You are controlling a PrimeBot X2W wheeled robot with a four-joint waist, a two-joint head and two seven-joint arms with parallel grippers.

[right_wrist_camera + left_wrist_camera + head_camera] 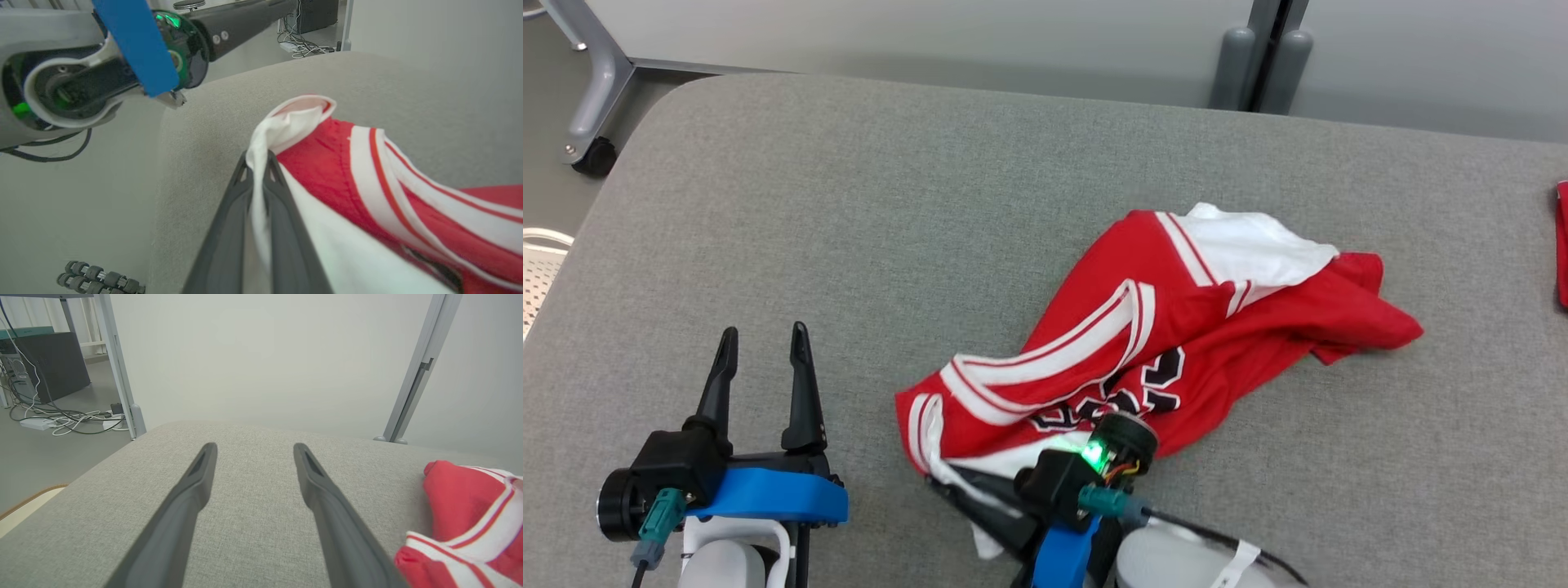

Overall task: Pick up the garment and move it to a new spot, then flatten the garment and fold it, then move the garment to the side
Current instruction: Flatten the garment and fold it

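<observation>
The garment (1168, 343) is a red jersey with white stripes and dark lettering, lying crumpled on the grey padded table (931, 212). My right gripper (935, 480) is shut on the jersey's white near-left edge. In the right wrist view the white fabric (282, 126) is pinched between the two dark fingers (229, 220) of the right gripper (257, 157). My left gripper (764, 343) stands open to the left of the jersey, nothing between its fingers. The left wrist view shows the left gripper (253, 447) over bare table, with the jersey (470, 514) at the right.
Another red item (1561, 245) lies at the table's right edge. Grey frame legs (1262, 65) stand behind the table, and a wheeled leg (592, 106) at the far left. Cables (65, 420) lie on the floor. The table's left half is bare.
</observation>
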